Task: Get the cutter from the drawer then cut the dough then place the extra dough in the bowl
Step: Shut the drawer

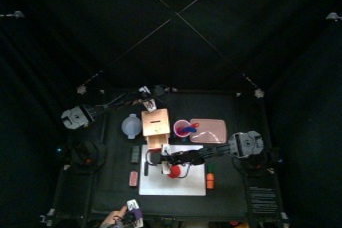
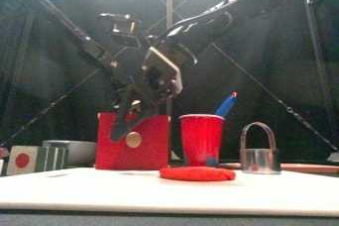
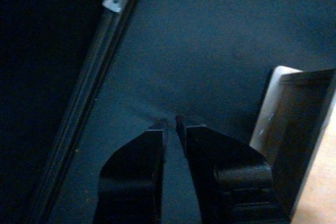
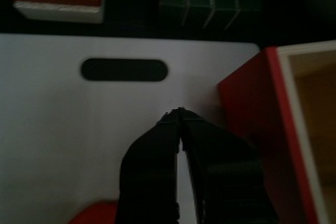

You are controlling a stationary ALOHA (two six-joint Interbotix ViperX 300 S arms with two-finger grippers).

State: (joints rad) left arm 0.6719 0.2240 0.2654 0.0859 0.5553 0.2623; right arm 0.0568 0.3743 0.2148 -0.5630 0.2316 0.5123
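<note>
Dough (image 2: pixel 196 173) on board (image 2: pixel 119 196), box (image 2: pixel 134 142) behind

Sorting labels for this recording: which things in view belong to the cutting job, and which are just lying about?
Job: dough, metal cutter, wooden box, blue-grey bowl, white cutting board.
Lying about: red cup, blue toy knife, toy sushi roll.

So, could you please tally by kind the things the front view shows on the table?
Containers: 3 (wooden box, red cup, bowl)
Cutting tools: 2 (cutter, blue knife)
Toy foods: 2 (green sushi roll, red-and-white toy)
Dough: 1
Cutting board: 1
Total: 9
</note>
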